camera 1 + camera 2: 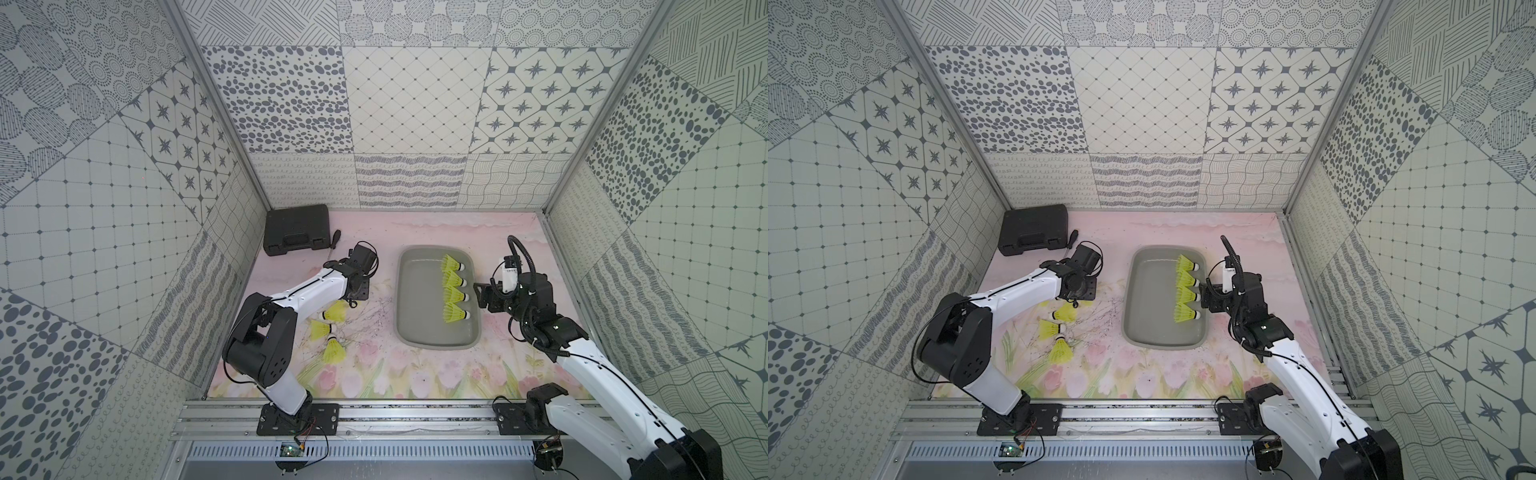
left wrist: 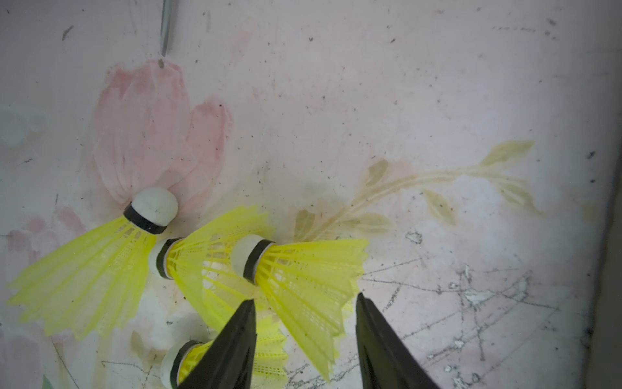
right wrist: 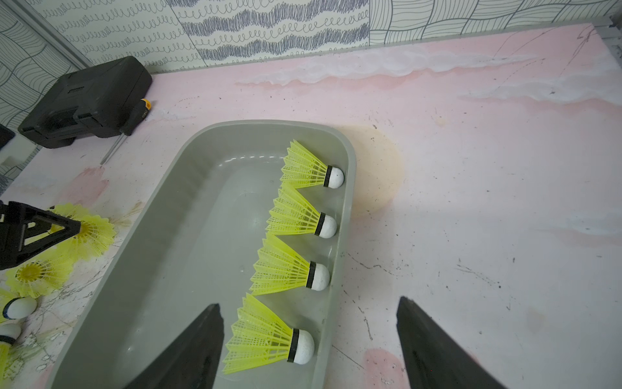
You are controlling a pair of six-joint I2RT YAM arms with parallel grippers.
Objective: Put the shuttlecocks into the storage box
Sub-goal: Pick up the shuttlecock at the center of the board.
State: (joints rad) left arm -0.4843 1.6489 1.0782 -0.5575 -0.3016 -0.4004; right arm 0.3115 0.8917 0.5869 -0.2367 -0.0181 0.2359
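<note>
Four shuttlecocks [image 1: 453, 291] lie in a row along the 3 o'clock wall of the box [image 1: 417, 307], white tips toward that wall, and four loose shuttlecocks [image 1: 322, 330] huddle on the mat [image 1: 374, 374] at the box's 9 o'clock. The left claw [image 2: 303, 299] stands over that huddle, jaws part-spread astride one skirt, no squeeze showing. The right claw [image 3: 309, 303] hangs empty at the box's 3 o'clock rim, jaws spread wide, one over the box floor, one over the mat.

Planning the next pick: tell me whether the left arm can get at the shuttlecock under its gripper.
Probably yes: the left gripper straddles that shuttlecock at its skirt, jaws apart, nothing covering it, though a neighbouring shuttlecock lies against it.
</note>
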